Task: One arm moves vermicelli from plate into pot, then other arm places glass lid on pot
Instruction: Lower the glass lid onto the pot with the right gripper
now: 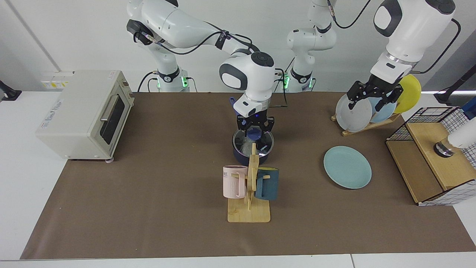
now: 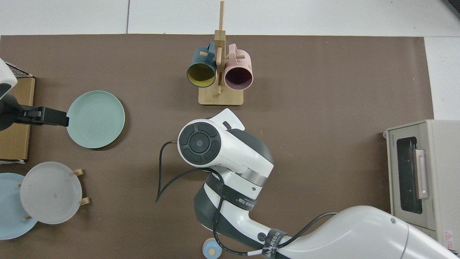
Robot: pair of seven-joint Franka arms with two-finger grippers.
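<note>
The brown-covered worktop (image 1: 148,208) carries the round, flat teal-green plate (image 1: 347,167), lying bare. The white right arm (image 1: 193,29) hangs its black two-finger hand (image 1: 256,131) over the small dark navy pot (image 1: 253,147), fingers seemingly spread beside the blue knob of the clear glass lid (image 1: 260,143) resting on the pot. Whitish vermicelli (image 1: 244,146) shows beneath the lid. The left hand (image 1: 372,99) waits near the upright plates, fingers apart.

A brown mat (image 1: 148,208) covers the white table (image 1: 22,178); on it stand the oven (image 1: 80,113), pot (image 1: 241,155), mug rack (image 1: 249,214), plate (image 1: 347,167), plate rack (image 1: 366,126) and crate (image 1: 435,163).
</note>
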